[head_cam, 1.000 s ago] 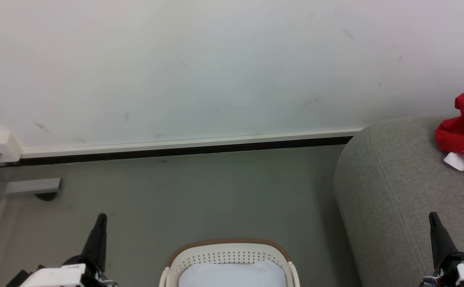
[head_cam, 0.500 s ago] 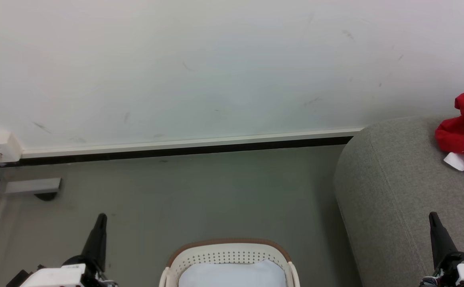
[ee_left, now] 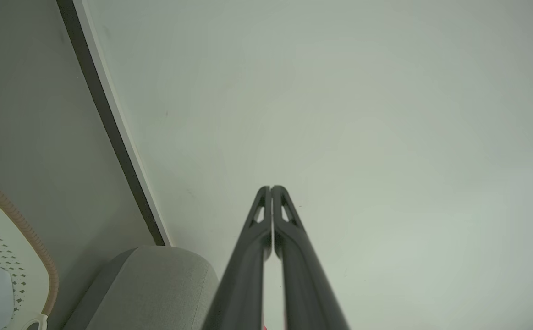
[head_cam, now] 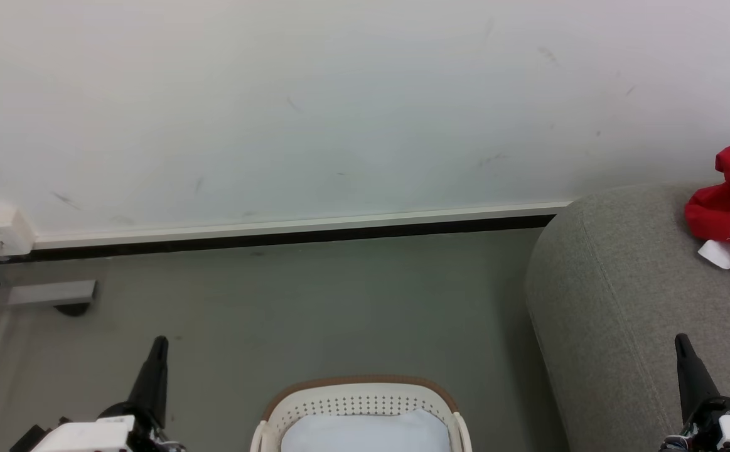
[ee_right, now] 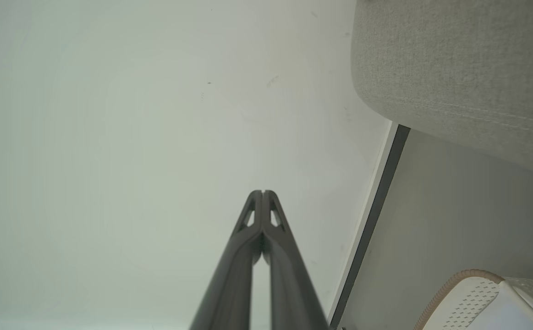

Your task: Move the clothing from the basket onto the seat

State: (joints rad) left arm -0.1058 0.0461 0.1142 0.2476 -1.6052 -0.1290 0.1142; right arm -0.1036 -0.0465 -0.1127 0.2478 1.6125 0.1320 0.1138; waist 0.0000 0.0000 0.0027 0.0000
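On the seat (head_cam: 616, 301), crumpled red clothing (head_cam: 725, 210) (white trim below) — left fingers (ee_left: 250, 261), right fingers (ee_right: 236, 270) closed, empty.

Soft even light — sharp, faint shadows

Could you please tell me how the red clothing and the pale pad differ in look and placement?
The clothing is bright red with white trim, while the pad is plain bluish-white. The clothing sits bunched up on the grey seat; the pad lies flat inside the basket. Both look soft.
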